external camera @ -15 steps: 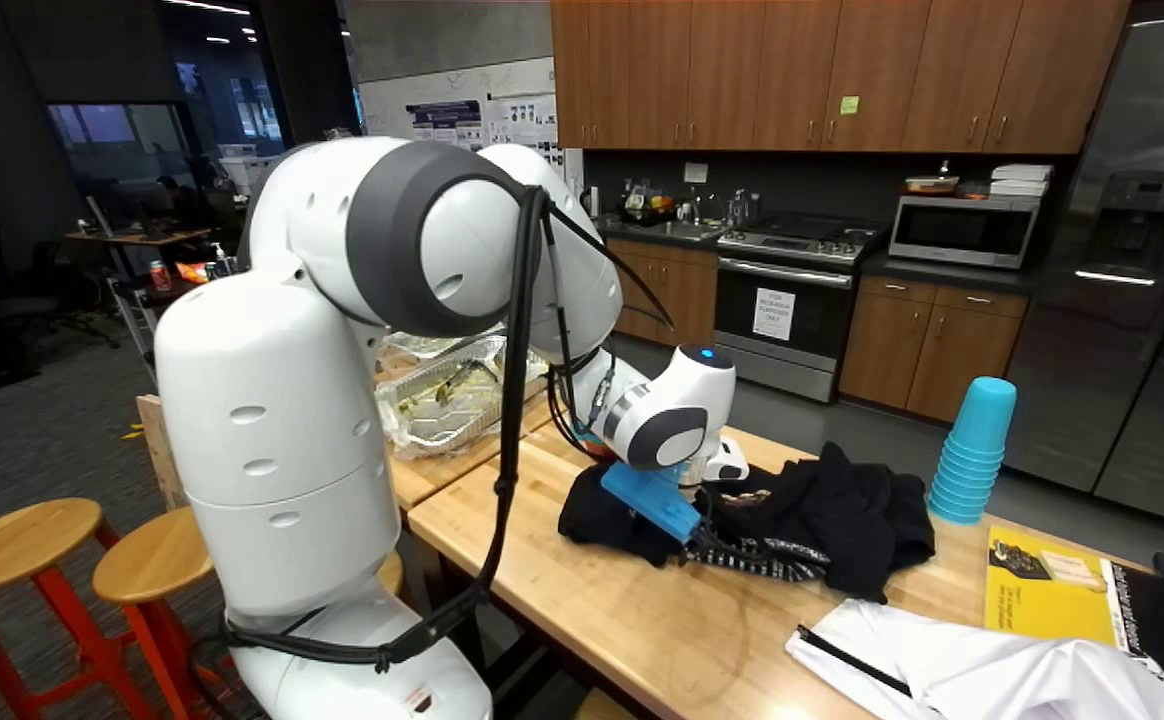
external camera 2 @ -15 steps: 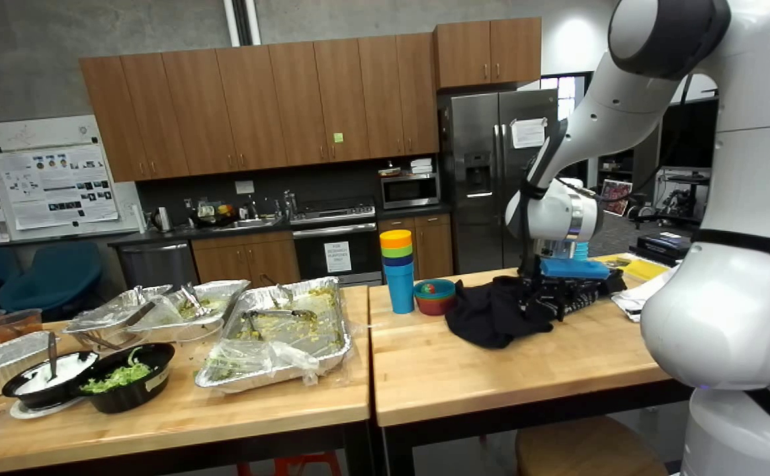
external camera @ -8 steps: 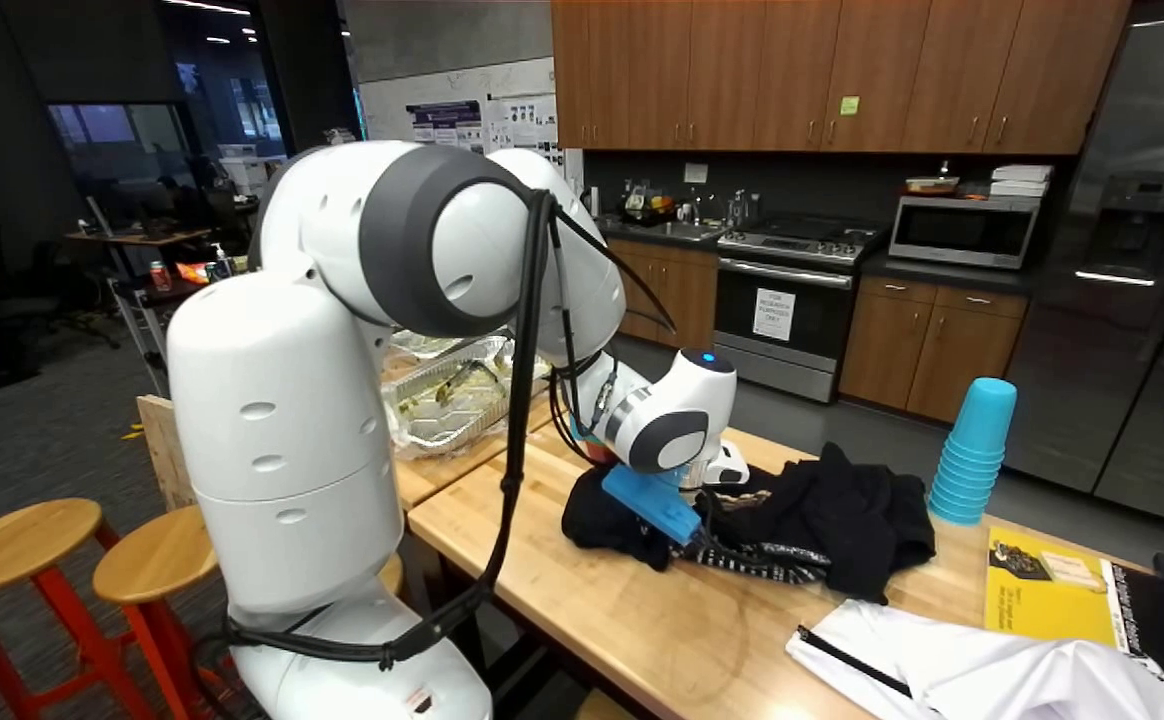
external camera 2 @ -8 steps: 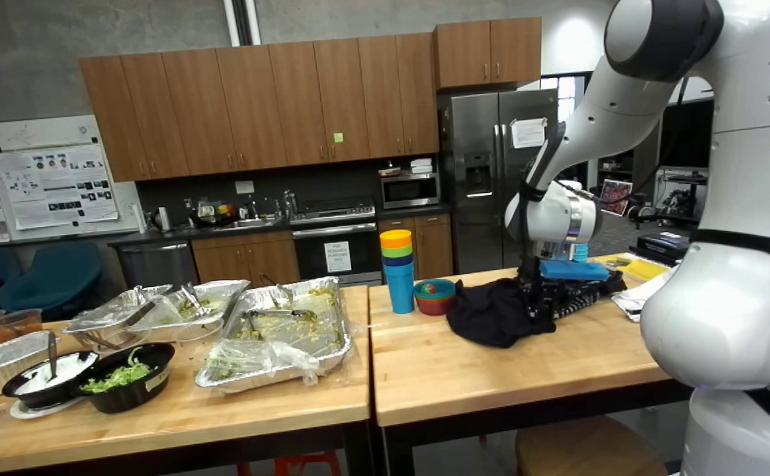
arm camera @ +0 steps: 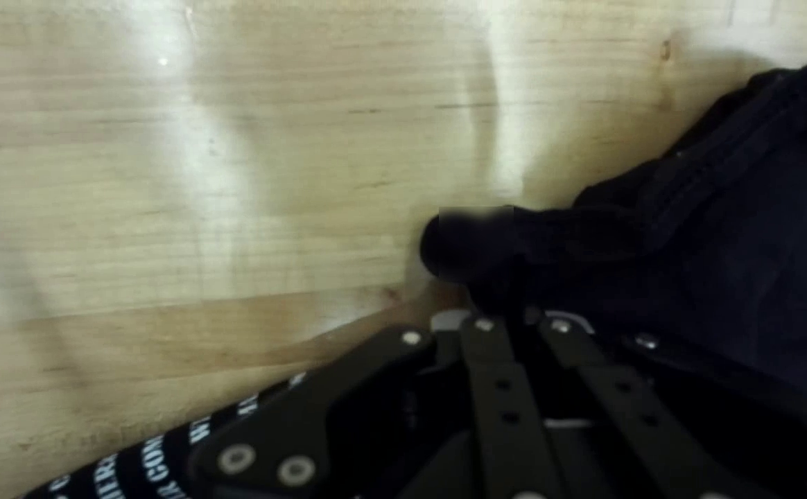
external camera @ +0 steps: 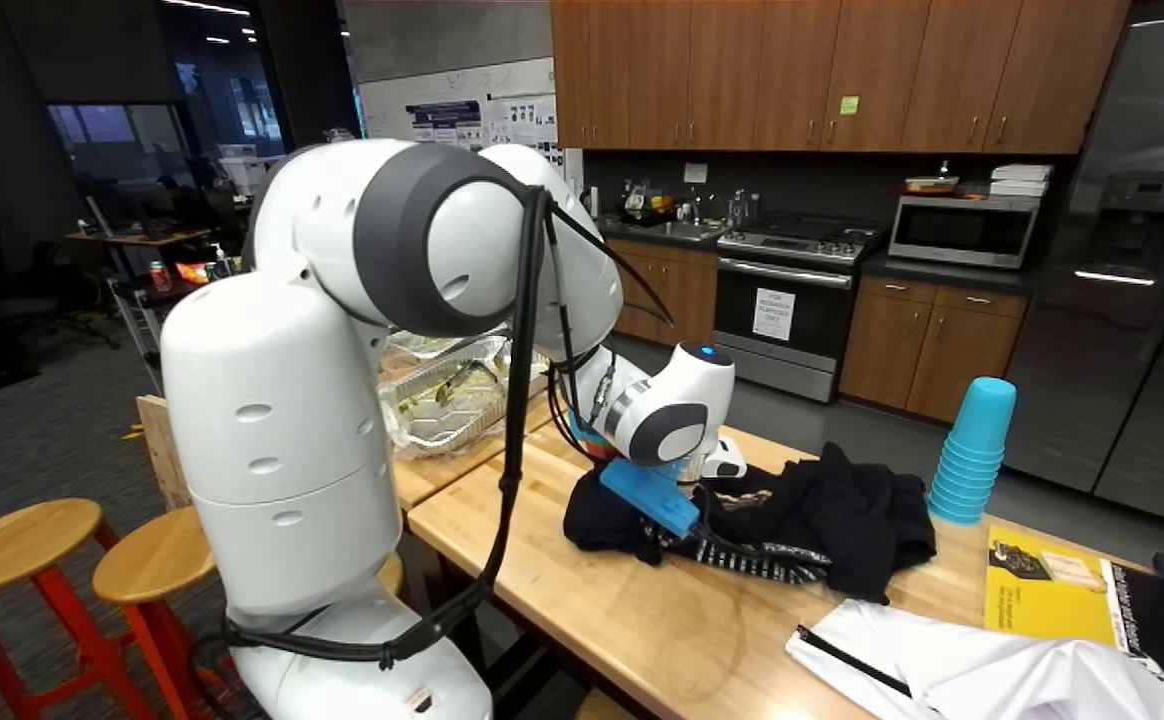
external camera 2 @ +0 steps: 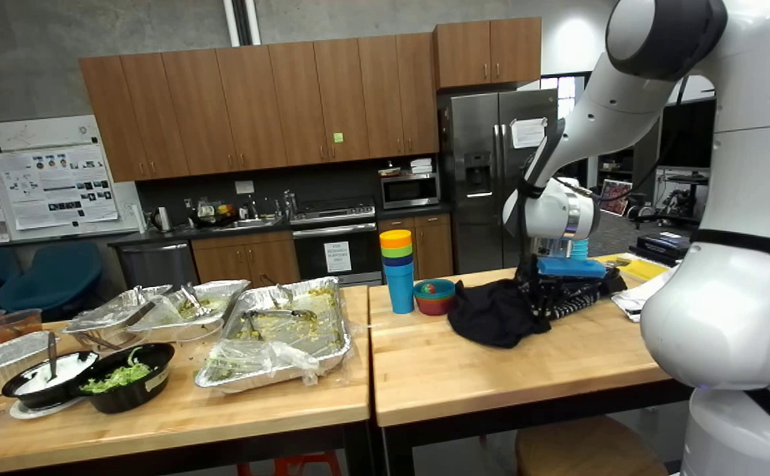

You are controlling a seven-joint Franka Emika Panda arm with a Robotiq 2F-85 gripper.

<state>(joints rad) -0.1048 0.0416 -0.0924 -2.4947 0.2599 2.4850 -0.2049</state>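
Black cloth [external camera: 857, 515] lies bunched on the wooden table [external camera: 642, 625], and my gripper [arm camera: 511, 315] clamps a fold of it between its fingers. Beside the gripper, in the wrist view, runs a black band [arm camera: 157, 454] with white lettering. A stack of blue cups [external camera: 974, 450] stands just beside the cloth, and white fabric [external camera: 982, 660] lies near it.
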